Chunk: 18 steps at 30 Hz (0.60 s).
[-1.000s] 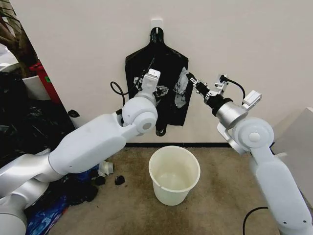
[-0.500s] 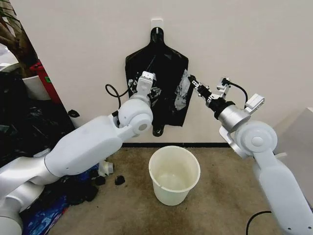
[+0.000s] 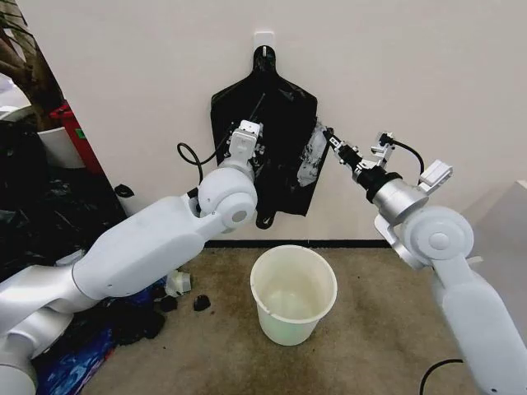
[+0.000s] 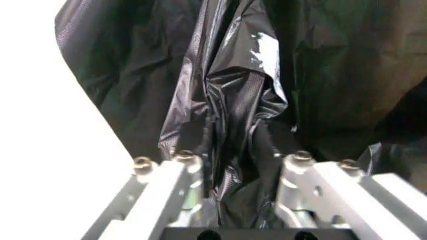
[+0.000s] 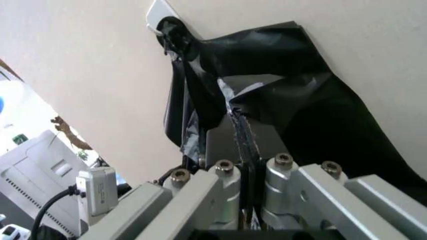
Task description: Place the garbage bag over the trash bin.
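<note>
Two grippers are raised to the black garbage bag that hangs flat against the wall from a white hook. The left gripper sits at the bag's lower left part, its wrist pointing up and in at the plastic. In the left wrist view its fingers stand a little apart with a crinkled fold of the bag bunched between them, and they are still closing on that fold.

The right gripper reaches in from the other side and meets the bag's right edge, just where a shiny, lifted flap of plastic catches the light. In the right wrist view its fingers are pressed almost together, with a thin sliver of black film pinched in the narrow gap between them, and the bag spreads away beyond the fingertips up to the hook.

Well below both pairs of fingers, the trash bin stands upright on the carpet floor near the wall, its mouth open and bare, apart from the bag. Off beyond the left arm, a heap of black and blue bags lies on the floor.
</note>
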Motion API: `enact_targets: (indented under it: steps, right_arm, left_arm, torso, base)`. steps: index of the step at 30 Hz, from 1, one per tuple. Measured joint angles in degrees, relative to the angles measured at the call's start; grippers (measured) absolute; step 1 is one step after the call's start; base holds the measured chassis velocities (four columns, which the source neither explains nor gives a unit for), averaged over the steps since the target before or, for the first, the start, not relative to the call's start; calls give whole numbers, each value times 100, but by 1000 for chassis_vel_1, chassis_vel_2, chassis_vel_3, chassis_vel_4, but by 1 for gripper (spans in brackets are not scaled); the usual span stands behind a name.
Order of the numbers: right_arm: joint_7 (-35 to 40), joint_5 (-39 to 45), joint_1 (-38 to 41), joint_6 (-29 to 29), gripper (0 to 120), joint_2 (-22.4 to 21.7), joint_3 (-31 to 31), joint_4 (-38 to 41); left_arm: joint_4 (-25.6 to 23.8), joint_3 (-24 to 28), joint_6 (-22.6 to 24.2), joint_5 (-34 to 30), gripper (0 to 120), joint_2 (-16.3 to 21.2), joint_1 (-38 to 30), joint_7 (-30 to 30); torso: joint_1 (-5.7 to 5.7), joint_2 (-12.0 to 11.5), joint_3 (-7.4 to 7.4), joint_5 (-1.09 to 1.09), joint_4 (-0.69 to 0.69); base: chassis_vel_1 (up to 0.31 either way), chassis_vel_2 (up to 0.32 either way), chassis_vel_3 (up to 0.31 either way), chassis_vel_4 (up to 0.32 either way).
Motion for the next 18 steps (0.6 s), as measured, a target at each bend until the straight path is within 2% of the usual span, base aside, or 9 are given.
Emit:
enact_targets:
  steps: [2, 6, 12, 18]
  right_arm:
    - [4, -6, -11, 4, 0, -7, 5, 7]
    - [24, -8, -25, 12, 0, -14, 11, 31]
    - [38, -18, -114, 33, 0, -37, 61, 111]
    - [31, -86, -307, 48, 0, -91, 122, 215]
  left_arm:
    - [-29, -1, -4, -15, 9, 14, 26, -2]
    - [-94, -51, -19, -43, 0, 61, 94, -3]
    - [-380, -293, -89, -223, 0, 271, 279, 91]
    - [-704, -727, -527, -470, 0, 454, 579, 432]
  torso:
    - [0, 0, 0, 0, 0]
    - [0, 0, 0, 0, 0]
    - [0, 0, 0, -1, 1]
    - [0, 0, 0, 0, 0]
  base:
    - [0, 0, 0, 0]
    - [0, 0, 0, 0]
    - [0, 0, 0, 0]
    - [0, 0, 0, 0]
